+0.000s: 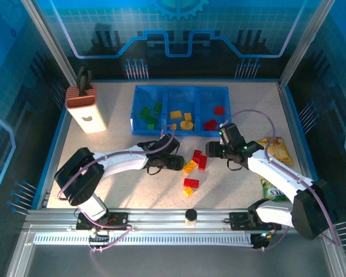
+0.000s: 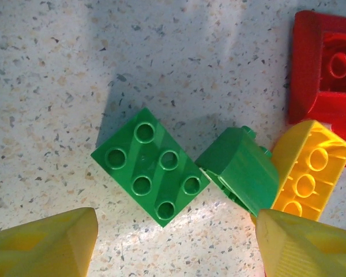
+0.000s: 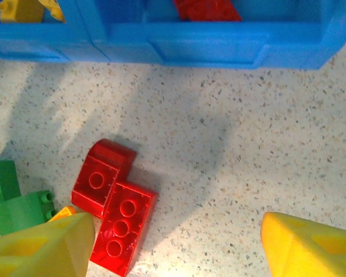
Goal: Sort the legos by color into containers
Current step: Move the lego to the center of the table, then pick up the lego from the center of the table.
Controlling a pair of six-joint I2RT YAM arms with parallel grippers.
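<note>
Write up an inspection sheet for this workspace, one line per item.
Surface: speckled table, no spill seen.
Job's things: blue tray holds sorted legos, green in the left compartment, yellow in the middle, red on the right. Loose legos in red and yellow-orange lie in front of it, with two green legos.
Clutter: knife block at far left; snack bag at right, partly under the right arm.
Grippers: left gripper open over the green legos; right gripper open beside two red legos.
Cables: lilac cables loop along both arms.
Surroundings: blue enclosure walls; metal rail at the near edge.
</note>
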